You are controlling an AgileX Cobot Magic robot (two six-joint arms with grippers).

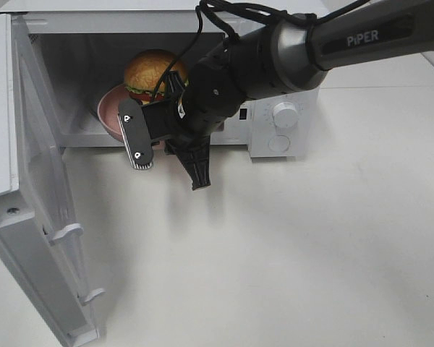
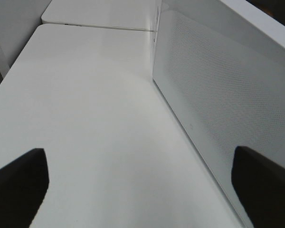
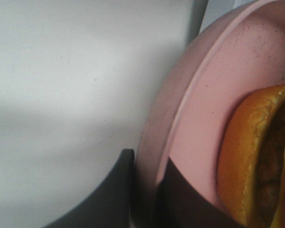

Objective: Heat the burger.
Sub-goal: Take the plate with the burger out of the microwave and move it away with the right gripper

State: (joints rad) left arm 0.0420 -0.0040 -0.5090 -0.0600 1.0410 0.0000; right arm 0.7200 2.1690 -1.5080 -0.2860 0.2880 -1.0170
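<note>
1. The burger (image 1: 155,71) is on the pink plate (image 1: 110,110), and both are only partly inside the microwave (image 1: 141,14), at the front left of the cavity. Door (image 1: 36,238) is swung wide open to the left.

2. The right gripper (image 3: 145,190) is clamped on the plate's rim. In the right wrist view one finger is under the edge and the other on top, with the bun just beside them. From the high camera the arm reaches across from the right, so the wrist covers part of the opening.

3. The left gripper (image 2: 142,185) has its jaws wide apart and holds nothing. It's parked out by the door, looking along the perforated panel and bare table (image 2: 85,118).

4. What I'd worry about: the plate looks close to the cavity's front lip. I'd guess if the gripper lets go here, the rim could hang over and the door won't shut properly.

5. Pulling back with the fingers not fully off the rim would drag the plate out again, or tip it, and that burger is tall enough to topple.

6. The left arm has to swing the door later. If the right arm isn't clear of the opening, the door closes on it.

7. The dial (image 1: 284,114) is untouched as far as I can tell, so no heating yet.
</note>
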